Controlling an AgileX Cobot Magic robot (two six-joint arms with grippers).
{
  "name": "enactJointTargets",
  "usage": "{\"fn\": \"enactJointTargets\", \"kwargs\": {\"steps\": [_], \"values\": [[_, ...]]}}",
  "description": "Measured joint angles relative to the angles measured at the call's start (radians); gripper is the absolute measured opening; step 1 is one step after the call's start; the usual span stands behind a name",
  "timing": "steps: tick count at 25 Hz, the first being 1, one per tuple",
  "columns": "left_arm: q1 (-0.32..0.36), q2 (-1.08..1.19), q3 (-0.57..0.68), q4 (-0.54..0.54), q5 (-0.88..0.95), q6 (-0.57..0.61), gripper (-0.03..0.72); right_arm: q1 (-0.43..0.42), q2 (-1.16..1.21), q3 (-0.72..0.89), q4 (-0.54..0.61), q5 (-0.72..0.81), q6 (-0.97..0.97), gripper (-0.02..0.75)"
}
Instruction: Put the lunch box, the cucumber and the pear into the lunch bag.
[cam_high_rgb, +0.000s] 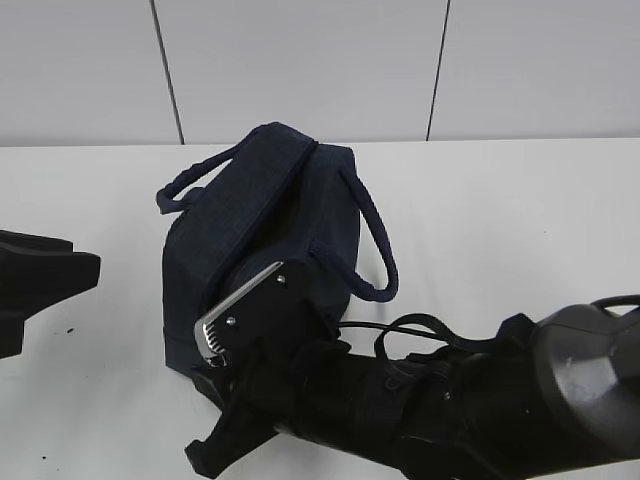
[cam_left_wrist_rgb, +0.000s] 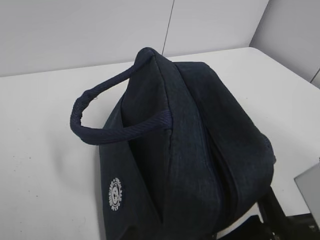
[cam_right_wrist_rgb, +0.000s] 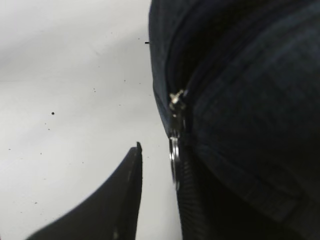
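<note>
Lunch bag (cam_high_rgb: 262, 240) sat mid-table (cam_high_rgb: 520, 220), zipped, handles flopped to each side. My right gripper (cam_right_wrist_rgb: 157, 170) was at the bag's near end, fingers partly closed, one finger (cam_right_wrist_rgb: 112, 200) clear on the table side, the other pressed by the metal ring pull (cam_right_wrist_rgb: 173, 157). My left gripper (cam_high_rgb: 40, 285) was off to the bag's left, well apart; couldn't tell its finger state.

We find the lunch bag (cam_high_rgb: 260, 240) zipped, blocking entry from above. The right arm (cam_high_rgb: 450, 400) crowds the lower right of the exterior frame. Bare table (cam_high_rgb: 520, 220) lies open at right and upper left.
</note>
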Motion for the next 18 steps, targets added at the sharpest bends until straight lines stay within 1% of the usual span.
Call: {"fn": "enactJointTargets", "kwargs": {"steps": [9,18], "values": [[0.000,0.000,0.000,0.000,0.000,0.000,0.229,0.000,0.000,0.000,0.000,0.001,0.000,0.133],[0.000,0.000,0.000,-0.003,0.000,0.000,0.228,0.000,0.000,0.000,0.004,0.001,0.000,0.125]]}}
